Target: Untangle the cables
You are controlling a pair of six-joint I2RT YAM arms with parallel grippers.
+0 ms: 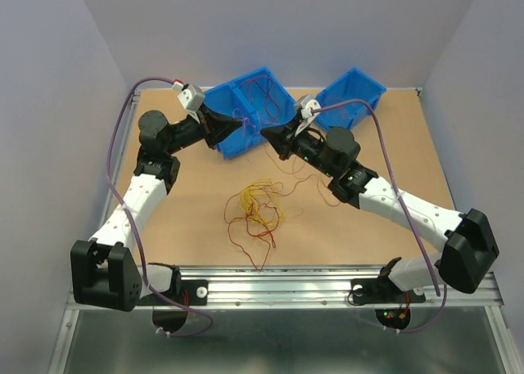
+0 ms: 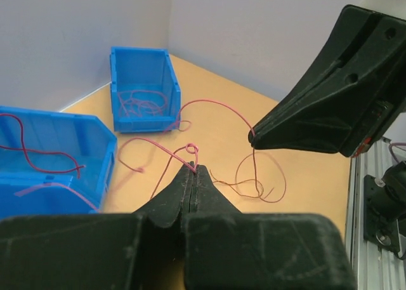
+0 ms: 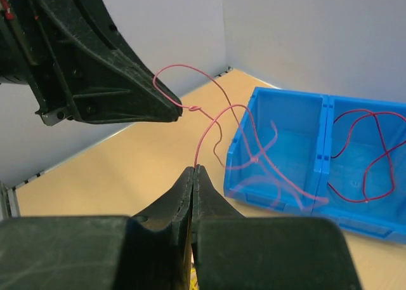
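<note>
A loose tangle of red, yellow and orange cables [image 1: 255, 204] lies on the brown table in front of both arms. My left gripper [image 1: 242, 123] is shut on a thin pink-red cable [image 2: 216, 102], pinched at its tip [image 2: 192, 167] just below a small knot. My right gripper [image 1: 267, 137] is shut on the same cable [image 3: 202, 139] at its tip [image 3: 193, 169]. The two grippers face each other a short way apart above the table, beside the blue bins. The strand arches between them. A further red loop [image 2: 263, 176] hangs below the right gripper onto the table.
Two blue bins stand at the back: one [image 1: 237, 142] behind the left gripper, one [image 1: 360, 92] to the right. Both hold red cable strands [image 3: 361, 150]. The metal rail [image 1: 286, 280] runs along the near edge, and grey walls enclose the table.
</note>
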